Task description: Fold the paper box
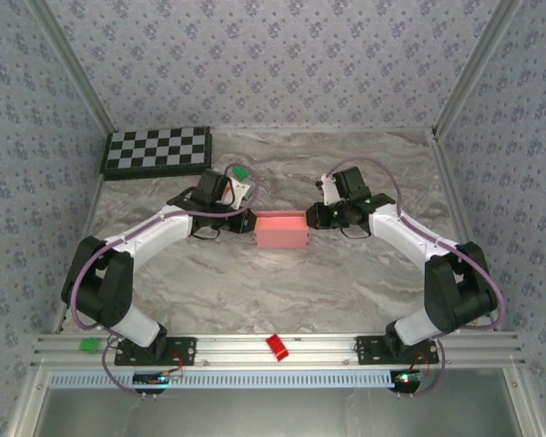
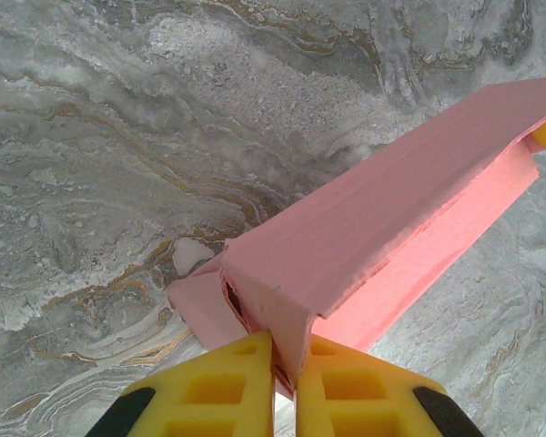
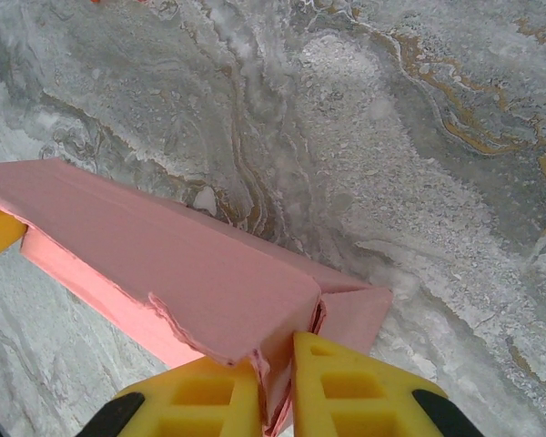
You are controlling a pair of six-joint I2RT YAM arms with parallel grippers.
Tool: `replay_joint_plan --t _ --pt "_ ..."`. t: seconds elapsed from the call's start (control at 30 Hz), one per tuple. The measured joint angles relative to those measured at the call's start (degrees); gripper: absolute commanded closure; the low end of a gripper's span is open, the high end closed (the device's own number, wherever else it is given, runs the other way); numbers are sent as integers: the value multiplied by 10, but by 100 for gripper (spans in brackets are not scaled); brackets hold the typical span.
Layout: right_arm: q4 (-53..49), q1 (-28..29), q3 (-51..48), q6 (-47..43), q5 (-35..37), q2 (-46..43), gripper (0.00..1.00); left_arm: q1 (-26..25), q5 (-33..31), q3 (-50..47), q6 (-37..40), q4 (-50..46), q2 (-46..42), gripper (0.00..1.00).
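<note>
Pink box (image 1: 282, 231) — left pincer (image 1: 250, 221), right pincer (image 1: 311, 218) clamping ends.

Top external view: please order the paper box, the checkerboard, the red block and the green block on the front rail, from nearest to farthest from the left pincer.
1. paper box: gripped by the left pincer.
2. checkerboard, back left corner, and red block, on the front rail: too close to call.
3. green block: front rail, left end.
</note>
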Motion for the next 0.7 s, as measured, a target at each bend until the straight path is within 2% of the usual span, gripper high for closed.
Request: replay_joint_plan --t 0.37,0.7 --pt "-4 18 0 -3 34 -1 75 0 -2 -1 1 0 -1 86" --pt "-9 24 0 -4 42 -5 74 -1 -4 -1 10 -13 -9 66"
